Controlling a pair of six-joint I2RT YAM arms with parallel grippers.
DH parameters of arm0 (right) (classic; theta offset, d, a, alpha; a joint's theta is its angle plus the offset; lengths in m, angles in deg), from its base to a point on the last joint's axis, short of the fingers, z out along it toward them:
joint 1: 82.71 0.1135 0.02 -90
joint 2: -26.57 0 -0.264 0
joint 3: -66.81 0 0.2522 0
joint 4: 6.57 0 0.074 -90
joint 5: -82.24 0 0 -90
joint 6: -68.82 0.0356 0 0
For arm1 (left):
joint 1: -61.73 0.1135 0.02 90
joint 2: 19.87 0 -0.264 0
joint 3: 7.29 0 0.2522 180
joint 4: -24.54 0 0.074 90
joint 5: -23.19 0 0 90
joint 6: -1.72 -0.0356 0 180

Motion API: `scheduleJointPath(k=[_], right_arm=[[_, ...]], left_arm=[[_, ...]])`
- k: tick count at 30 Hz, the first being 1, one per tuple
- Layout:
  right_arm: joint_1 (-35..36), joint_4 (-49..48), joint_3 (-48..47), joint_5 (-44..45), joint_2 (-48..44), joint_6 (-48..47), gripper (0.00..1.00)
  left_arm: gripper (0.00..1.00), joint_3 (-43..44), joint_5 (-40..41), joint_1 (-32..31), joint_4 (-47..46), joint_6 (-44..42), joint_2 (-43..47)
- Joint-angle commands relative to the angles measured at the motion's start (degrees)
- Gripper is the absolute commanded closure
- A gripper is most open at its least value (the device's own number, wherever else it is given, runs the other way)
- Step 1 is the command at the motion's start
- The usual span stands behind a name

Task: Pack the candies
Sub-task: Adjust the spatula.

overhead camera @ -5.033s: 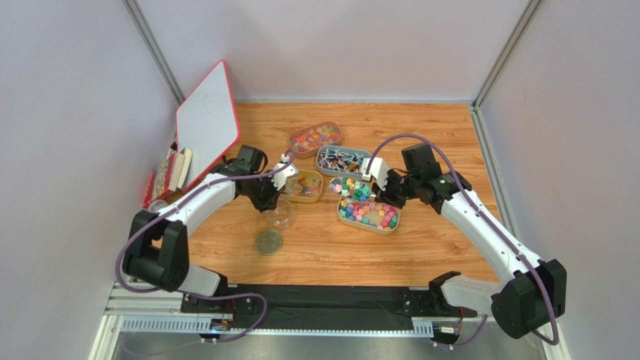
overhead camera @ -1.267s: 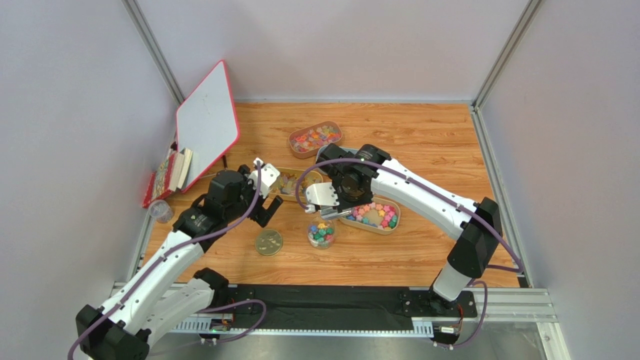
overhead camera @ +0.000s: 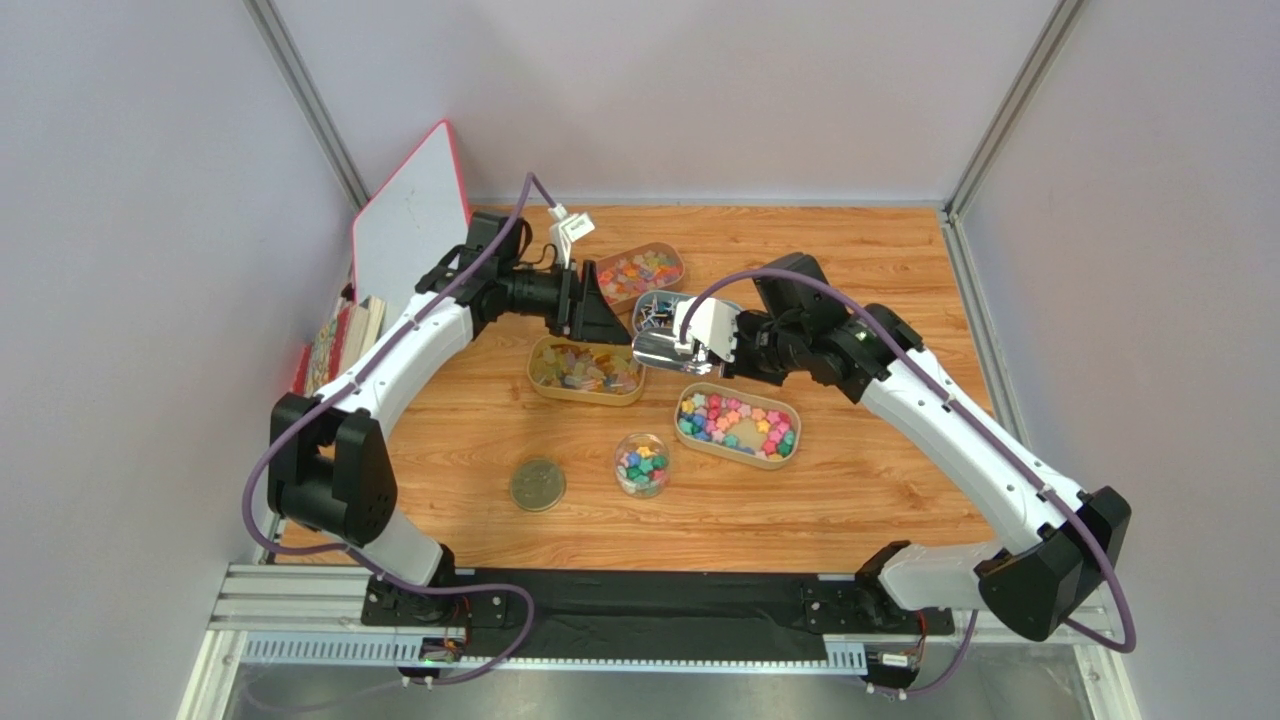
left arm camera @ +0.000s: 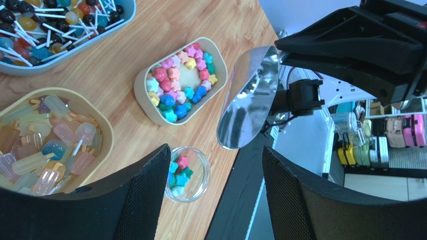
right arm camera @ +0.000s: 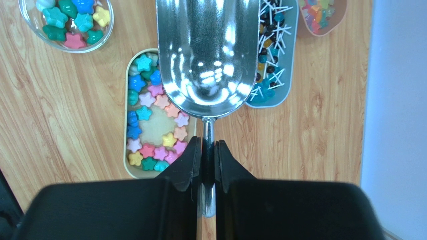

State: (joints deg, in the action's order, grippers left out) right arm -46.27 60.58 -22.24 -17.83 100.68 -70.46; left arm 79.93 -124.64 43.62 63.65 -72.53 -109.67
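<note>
Star-shaped candies (overhead camera: 736,425) in pink, green, yellow and blue fill a tan tray (right arm camera: 126,105); some lie in the clear jar (overhead camera: 643,462) (left arm camera: 186,172) (right arm camera: 67,22). Golden-amber candies (overhead camera: 586,369) (left arm camera: 47,145) fill a second tan tray. Red-orange ones (overhead camera: 639,273) sit in a brown tray at the back. My right gripper (overhead camera: 721,339) (right arm camera: 208,150) is shut on the handle of an empty metal scoop (overhead camera: 669,350) (right arm camera: 208,55), held above the grey tray of stick candies (right arm camera: 274,60) (left arm camera: 60,27). My left gripper (overhead camera: 589,308) (left arm camera: 215,160) hangs open beside the red-orange tray, holding nothing.
The jar's round lid (overhead camera: 538,485) lies flat on the wood left of the jar. A red-edged whiteboard (overhead camera: 413,233) leans at the back left with books (overhead camera: 343,338) beneath it. Grey walls close off three sides.
My left arm swung from beside the lid to the back of the table and its jaws opened wide. The right arm carried the scoop from above the jar toward the grey tray.
</note>
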Motion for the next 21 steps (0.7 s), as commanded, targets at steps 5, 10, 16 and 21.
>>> scheduleJointPath(k=[5,10,16,21], right_arm=[[1.08,-2.85,-3.2,-1.8,-1.95,1.99,1.0],[2.14,-4.25,-3.29,-1.8,-0.99,2.96,1.0],[2.84,-7.15,-4.78,-1.71,0.78,4.45,1.0],[3.1,-8.03,-4.78,-2.24,1.65,5.24,1.0]], left_arm=[[0.29,0.64,-0.97,-0.08,-3.89,1.12,-1.16],[0.34,2.22,-1.59,-0.44,-4.16,1.57,-2.4],[0.56,1.7,-3.17,-0.79,-4.86,2.0,-2.66],[0.93,0.12,-9.93,-0.7,-11.79,7.09,-2.66]])
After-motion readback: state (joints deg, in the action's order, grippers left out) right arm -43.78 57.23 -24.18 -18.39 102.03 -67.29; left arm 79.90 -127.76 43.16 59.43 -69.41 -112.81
